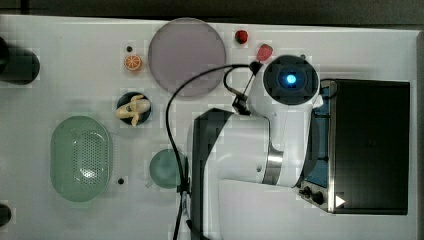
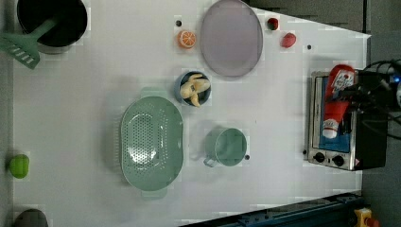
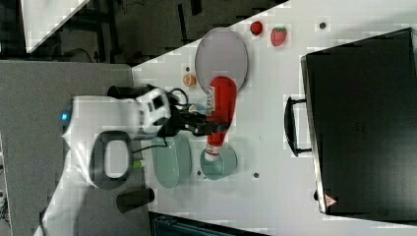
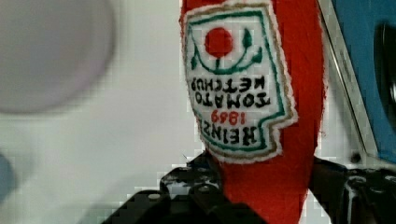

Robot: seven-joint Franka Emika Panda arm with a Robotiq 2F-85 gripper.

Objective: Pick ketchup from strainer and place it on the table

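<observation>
Although the white desk (image 2: pixel 85 109) spreads wide beneath everything, the ketchup (image 2: pixel 336 100) has not touched it yet: the bottle hangs in the air, clamped in the pincer (image 3: pixel 209 127), which is closed part-way around its red body just below the label, as the wrist view shows with dark fingers (image 4: pixel 196 196) pressing the plush red sides. The strainer (image 2: pixel 151 142) sits empty on the desk, so I judge the picking half of the task done and the placing half still to do; the arm needs to bring the bottle down onto a bare patch of the desk and let go. In the left view the bottle shows in front of the dark toaster oven (image 2: pixel 340 127), near the left view's right edge; in the right view it appears over the grey plate (image 3: pixel 221 56) and the green cup (image 3: pixel 219 164), well apart from the strainer. Its long axis runs up and down in both of those views, with the white cap (image 3: pixel 212 156) toward the lower edge and the broad base toward the upper. The label (image 4: pixel 233 79) faces the wrist camera.
</observation>
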